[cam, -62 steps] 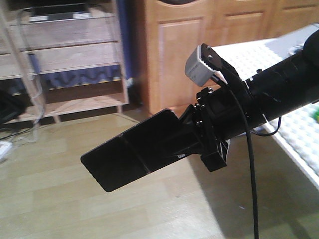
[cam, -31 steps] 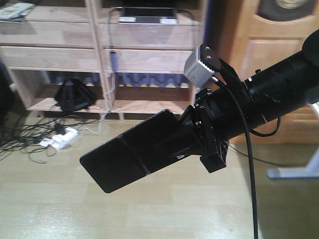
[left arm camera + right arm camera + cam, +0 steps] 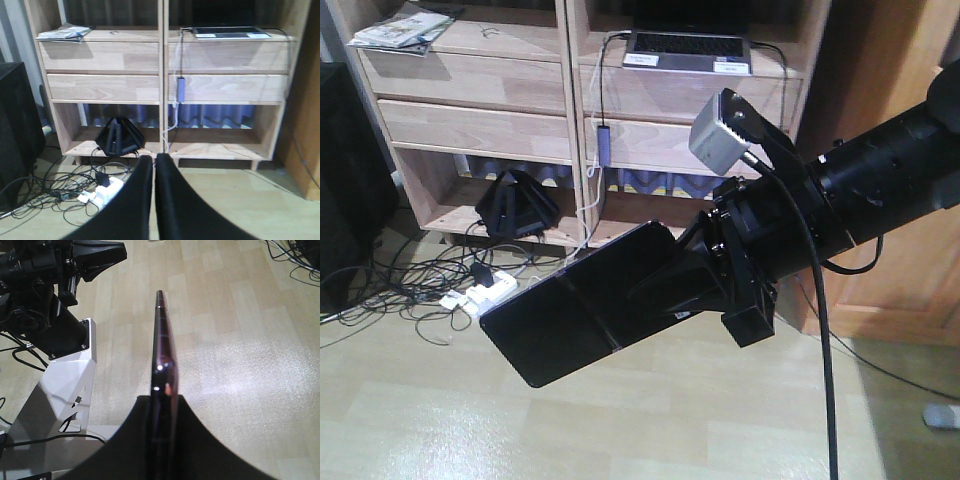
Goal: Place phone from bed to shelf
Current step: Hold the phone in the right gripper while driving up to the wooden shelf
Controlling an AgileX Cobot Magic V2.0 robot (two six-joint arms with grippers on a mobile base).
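The phone (image 3: pixel 575 305) sits in the same spot of my front view as it did 0.5 s ago. It juts down to the left out of the right gripper (image 3: pixel 665 285), which is clamped on its upper end.

What changes is the room behind it, because the view has swung on. The pine unit with the shelf (image 3: pixel 505 45) was cut off at the top left, and now it fills the upper left and middle, both of its 2 columns showing. The silver laptop (image 3: pixel 688 46) on the right-hand board has slid from top centre toward the right. The brown door (image 3: pixel 880 50) is squeezed to the right edge. The magazines (image 3: pixel 398 30) on the left board are now fully in frame. A tangle of cables (image 3: pixel 400 285) and a white power strip (image 3: pixel 485 293) lie on the floor (image 3: pixel 440 420) below (well behind the phone).

In the right wrist view I see the phone (image 3: pixel 162 335) edge-on, a thin pinkish strip out over the wood floor. The 2 black fingers (image 3: pixel 120 440) press against its flat sides. The phone is in the air, well apart from the shelf, touching nothing but the gripper.

The left gripper (image 3: pixel 153 175) faces the shelf (image 3: pixel 125 34) squarely. Its fingers are drawn together to a hairline slit with nothing between them.
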